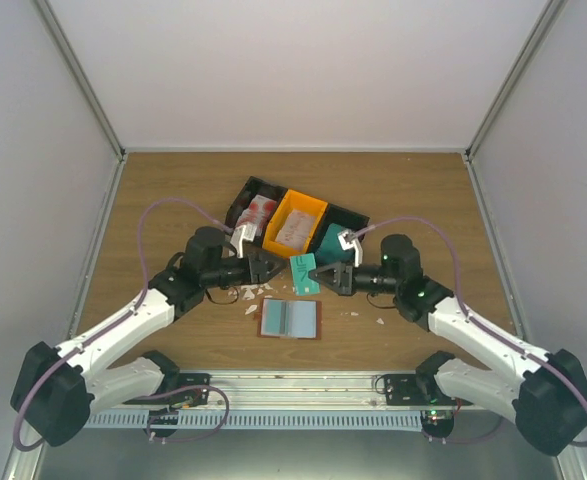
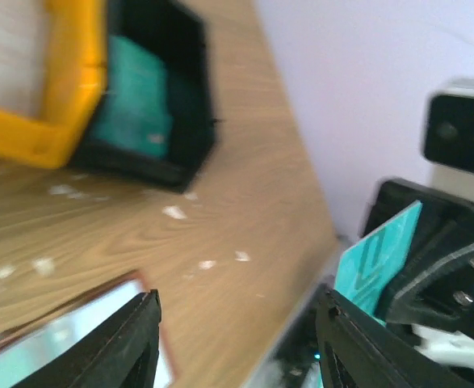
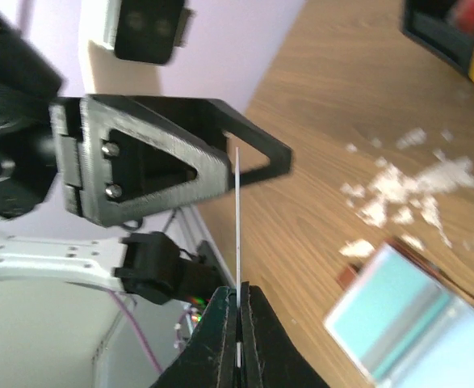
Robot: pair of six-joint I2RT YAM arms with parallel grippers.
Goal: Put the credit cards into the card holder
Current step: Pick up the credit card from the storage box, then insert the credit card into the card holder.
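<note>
Your right gripper (image 3: pixel 238 311) has its fingers pinched tight on a thin teal green plastic credit card (image 2: pixel 379 257), which stands on edge beyond their tips. Your left gripper (image 2: pixel 237 339) faces it, fingers apart and empty. The open brown leather bifold card holder (image 1: pixel 290 319) lies flat below both fingertip pairs.

Left pincer (image 2: pixel 241 339) agape, right pincer (image 3: pixel 238 301) clamped tight.

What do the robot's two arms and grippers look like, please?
The left arm and right arm have white links, black joints and a lilac cable looping along each. The left gripper and right gripper are black with triangular, open-framed fingers. Green lights dot the right arm.
</note>
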